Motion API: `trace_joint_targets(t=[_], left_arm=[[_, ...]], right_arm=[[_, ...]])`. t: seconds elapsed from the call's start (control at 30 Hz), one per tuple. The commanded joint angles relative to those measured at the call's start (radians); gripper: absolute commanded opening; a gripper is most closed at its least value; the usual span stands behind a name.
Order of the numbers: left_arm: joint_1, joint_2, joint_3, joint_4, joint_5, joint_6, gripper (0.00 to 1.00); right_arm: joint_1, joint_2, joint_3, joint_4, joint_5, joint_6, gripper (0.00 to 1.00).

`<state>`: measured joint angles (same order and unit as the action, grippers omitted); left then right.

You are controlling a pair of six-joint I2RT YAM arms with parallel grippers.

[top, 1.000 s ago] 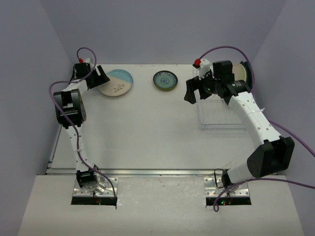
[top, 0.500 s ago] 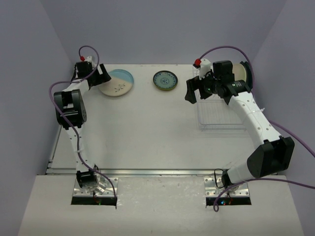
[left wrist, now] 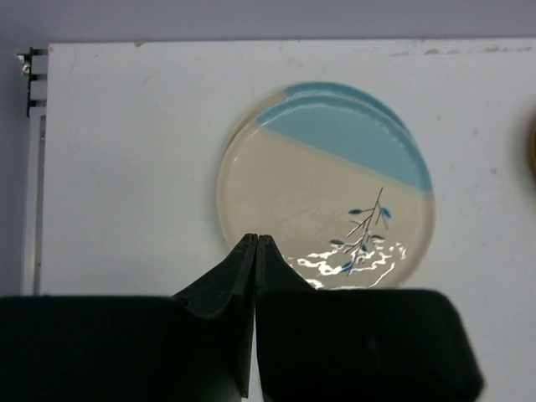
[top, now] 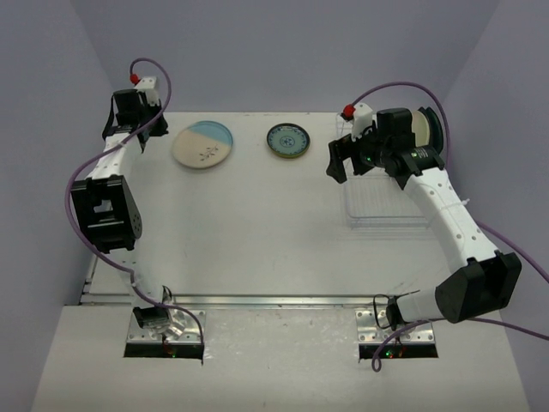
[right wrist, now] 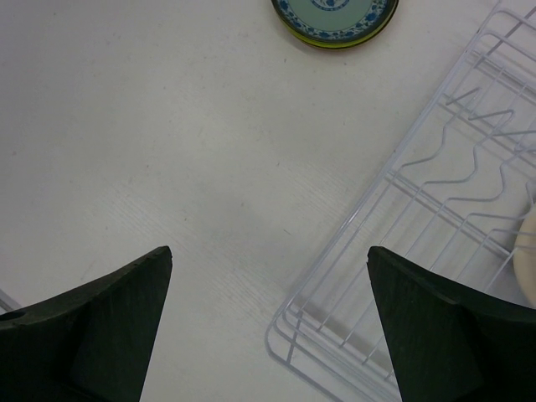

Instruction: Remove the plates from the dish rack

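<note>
Left gripper (left wrist: 255, 243): black fingers pressed tip to tip, holding nothing; it hangs by the table's far-left corner, apart from the plate beside it.
Nearest plate: round glazed cream and light-blue plate (left wrist: 327, 193) with a small twig motif, flat on the white table (top: 257, 232).
Second plate: small round teal-patterned plate with a lime-green rim (top: 288, 140), flat, between the two grippers.
Right gripper (right wrist: 266, 255): jaws spread wide and empty, above bare table just left of the rack's corner.
Rack: white thin-wire rectangular dish rack (right wrist: 402, 218), flat grid base, wavy slotted wires.
Still racked: a cream plate (top: 420, 129) upright at the far end, with a dark-teal one (top: 437, 130) behind it; the right arm partly covers both.
</note>
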<state>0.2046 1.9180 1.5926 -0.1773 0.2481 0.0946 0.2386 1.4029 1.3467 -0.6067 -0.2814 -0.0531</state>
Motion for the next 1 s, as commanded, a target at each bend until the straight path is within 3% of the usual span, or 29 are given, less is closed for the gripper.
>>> trace_joint_targets(t=[0.0,0.23,0.77,0.97], left_arm=[[-0.01,-0.065,-0.06,-0.217,-0.088,0.174,0.0],[-0.012,-0.039,-0.032,-0.427,-0.096,0.225,0.0],[-0.101,0.262,0.158,-0.426,-0.084,0.108,0.05],[-0.102,0.301,0.199,-0.408,-0.073,0.098,0.1]], right_arm=[[-0.001,-0.045,-0.016,0.024,0.025,-0.027,0.99],[-0.001,-0.034,-0.021,0.023,0.022,-0.025,0.99],[-0.001,-0.024,-0.026,0.022,0.04,-0.034,0.99],[-0.002,-0.02,-0.027,0.024,0.038,-0.034,0.99]])
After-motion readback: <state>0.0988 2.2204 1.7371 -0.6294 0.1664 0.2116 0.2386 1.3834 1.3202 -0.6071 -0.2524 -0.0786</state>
